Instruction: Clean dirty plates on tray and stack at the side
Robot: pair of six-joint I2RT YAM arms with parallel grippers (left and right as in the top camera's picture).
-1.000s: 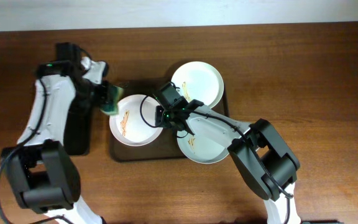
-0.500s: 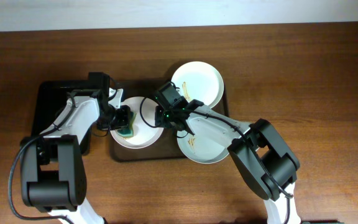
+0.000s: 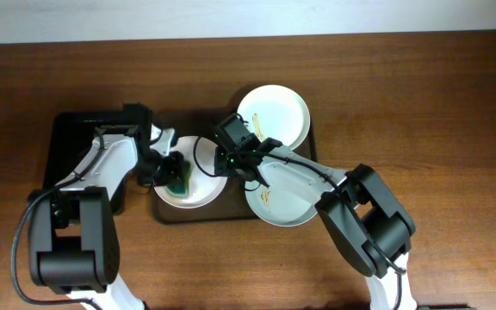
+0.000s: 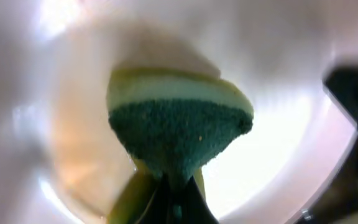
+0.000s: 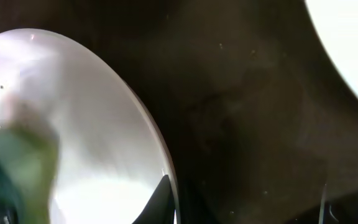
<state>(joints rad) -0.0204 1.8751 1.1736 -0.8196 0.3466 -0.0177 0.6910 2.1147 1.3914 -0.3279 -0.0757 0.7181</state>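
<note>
1. Nearest the table's front edge: front plate, white, in the front right corner of the brown tray. Thin orange smears on its left part. The right arm crosses over its back rim.
2. Next back: left plate, white, in the left half of the tray. Both claws are at this plate.
3. Left claw comes in over the plate's left rim, closed on a green-and-yellow sponge. In the left wrist view the sponge sits green face up in the plate's bowl. A faint tan film shows to the sponge's left.
4. Right claw is at the same plate's right rim, opposite the sponge. The right wrist view shows one dark fingertip lying on the rim of the plate, brown tray floor beside it. It reads as pinched on the rim.
5. Farther back: back plate, pale, in the tray's back right corner, clear of both claws.
6. Far left: small black tray on the wooden table, partly under the left arm.
</note>
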